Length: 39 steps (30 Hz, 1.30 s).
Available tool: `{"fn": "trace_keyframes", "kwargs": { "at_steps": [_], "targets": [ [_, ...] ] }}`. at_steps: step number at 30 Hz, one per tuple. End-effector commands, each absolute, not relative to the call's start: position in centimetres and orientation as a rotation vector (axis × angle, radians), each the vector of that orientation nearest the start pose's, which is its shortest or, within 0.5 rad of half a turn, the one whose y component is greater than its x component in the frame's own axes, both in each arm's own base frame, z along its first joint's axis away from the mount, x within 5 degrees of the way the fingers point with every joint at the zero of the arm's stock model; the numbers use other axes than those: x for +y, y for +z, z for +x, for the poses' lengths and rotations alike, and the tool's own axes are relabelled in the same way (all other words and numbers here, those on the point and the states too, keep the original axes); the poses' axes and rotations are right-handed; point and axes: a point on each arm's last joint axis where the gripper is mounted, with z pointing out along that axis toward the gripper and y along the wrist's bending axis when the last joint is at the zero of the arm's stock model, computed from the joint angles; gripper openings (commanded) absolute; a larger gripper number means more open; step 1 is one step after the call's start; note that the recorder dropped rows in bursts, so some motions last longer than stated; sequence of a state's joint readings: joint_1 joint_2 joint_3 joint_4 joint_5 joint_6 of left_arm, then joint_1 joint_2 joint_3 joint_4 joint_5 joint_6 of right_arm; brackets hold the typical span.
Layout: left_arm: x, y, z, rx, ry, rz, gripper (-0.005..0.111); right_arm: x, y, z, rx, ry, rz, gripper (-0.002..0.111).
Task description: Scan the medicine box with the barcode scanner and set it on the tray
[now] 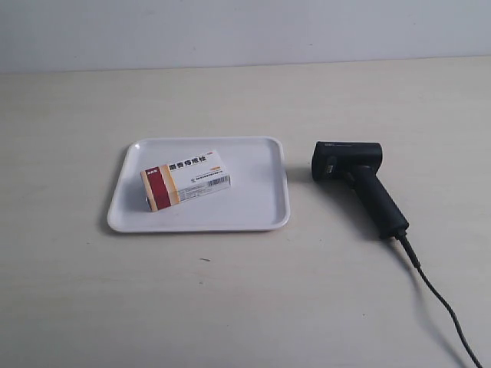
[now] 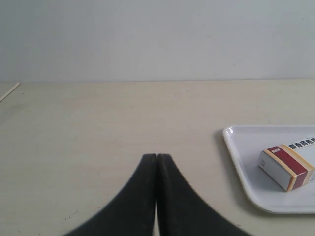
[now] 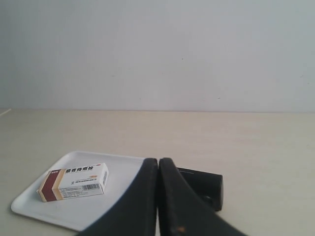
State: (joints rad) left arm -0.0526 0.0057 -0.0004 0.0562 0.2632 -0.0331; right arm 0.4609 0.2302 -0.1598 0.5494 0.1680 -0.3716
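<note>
The medicine box (image 1: 186,179) lies flat inside the white tray (image 1: 253,207), its dark red and tan band toward the exterior view's left and its barcode on the near side. It also shows in both wrist views, as the box (image 2: 286,166) on the tray (image 2: 241,162) and as the box (image 3: 74,182) on the tray (image 3: 34,209). The black barcode scanner (image 1: 357,182) lies on the table just beside the tray, cable trailing off. Neither arm shows in the exterior view. My left gripper (image 2: 157,156) is shut and empty over bare table. My right gripper (image 3: 158,160) is shut and empty, with the scanner (image 3: 206,187) behind it.
The scanner's black cable (image 1: 441,303) runs across the table to the exterior view's bottom right corner. A pale wall (image 1: 245,31) backs the beige table (image 1: 230,299).
</note>
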Motion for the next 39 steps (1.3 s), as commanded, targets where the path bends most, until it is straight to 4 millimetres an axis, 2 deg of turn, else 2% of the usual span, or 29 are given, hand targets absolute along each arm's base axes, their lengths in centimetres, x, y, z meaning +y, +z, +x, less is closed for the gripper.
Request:
{"fn": "trace_keyframes", "kwargs": {
  "at_steps": [1, 7, 10, 12, 14, 16, 27, 34, 39],
  "targets": [
    [-0.1, 18.9, 5.5, 1.749, -0.005, 0.054, 0.003, 4.0, 23.8, 6.2, 1.700, 0.547, -0.320, 0.000],
    [-0.1, 18.9, 5.5, 1.749, -0.005, 0.054, 0.003, 3.9, 23.4, 6.3, 1.696, 0.516, -0.331, 0.000],
    [-0.1, 18.9, 5.5, 1.749, -0.005, 0.054, 0.003, 3.6, 21.3, 6.6, 1.722, 0.448, -0.321, 0.000],
    [-0.1, 18.9, 5.5, 1.749, -0.005, 0.054, 0.003, 3.4, 20.0, 6.7, 1.736, 0.493, -0.235, 0.000],
    [-0.1, 18.9, 5.5, 1.749, -0.005, 0.054, 0.003, 3.4, 19.9, 6.7, 1.712, 0.508, -0.211, 0.000],
    [-0.1, 18.9, 5.5, 1.749, -0.005, 0.054, 0.003, 3.3, 19.4, 6.6, 1.754, 0.447, -0.282, 0.000],
    [-0.1, 18.9, 5.5, 1.749, -0.005, 0.054, 0.003, 3.3, 19.4, 6.5, 1.754, 0.448, -0.278, 0.000],
    [-0.1, 18.9, 5.5, 1.749, -0.005, 0.054, 0.003, 1.4, 20.4, 6.0, 1.618, 0.287, -0.056, 0.000],
    [-0.1, 18.9, 5.5, 1.749, -0.005, 0.054, 0.003, 0.9, 20.2, 5.6, 1.610, 0.241, -0.015, 0.000]
  ]
}}
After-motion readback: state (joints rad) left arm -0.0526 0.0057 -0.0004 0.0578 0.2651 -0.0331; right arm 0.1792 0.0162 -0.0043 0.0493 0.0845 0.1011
